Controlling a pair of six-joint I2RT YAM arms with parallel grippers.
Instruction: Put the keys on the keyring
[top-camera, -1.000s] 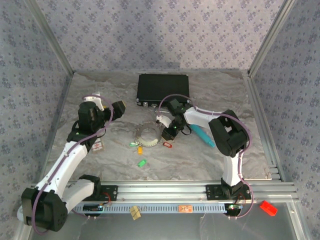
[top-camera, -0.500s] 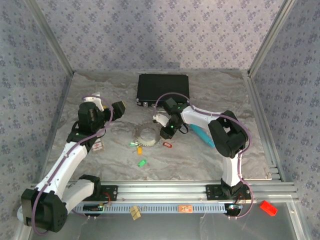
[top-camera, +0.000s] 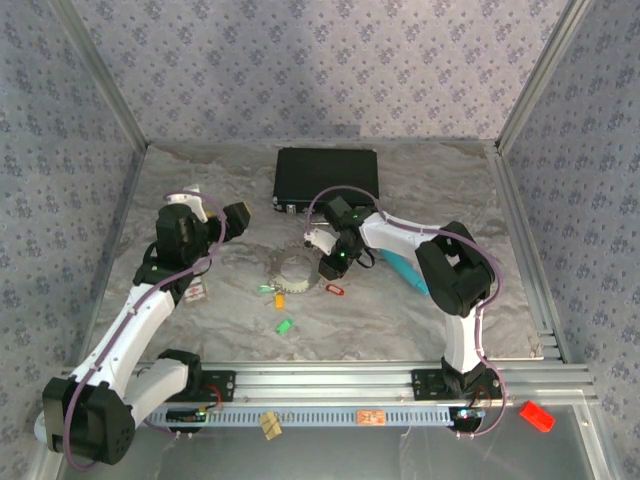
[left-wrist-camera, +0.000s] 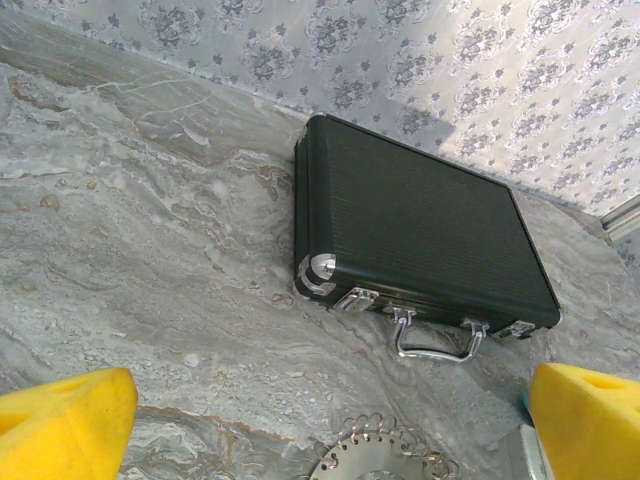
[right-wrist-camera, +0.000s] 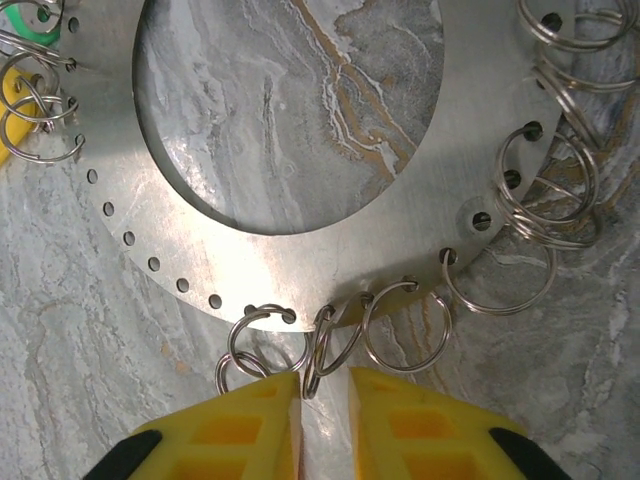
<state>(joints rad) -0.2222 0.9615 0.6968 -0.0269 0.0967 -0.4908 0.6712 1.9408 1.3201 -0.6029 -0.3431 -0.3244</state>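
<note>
Just right of the keyring (top-camera: 293, 268), red key (top-camera: 336, 290) flat, long axis left-right.

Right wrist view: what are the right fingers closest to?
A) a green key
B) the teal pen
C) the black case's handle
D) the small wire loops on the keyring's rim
D: the right fingers sit right at the wire loops hanging from the near rim of the keyring, with one loop reaching into the narrow gap between them.
</note>
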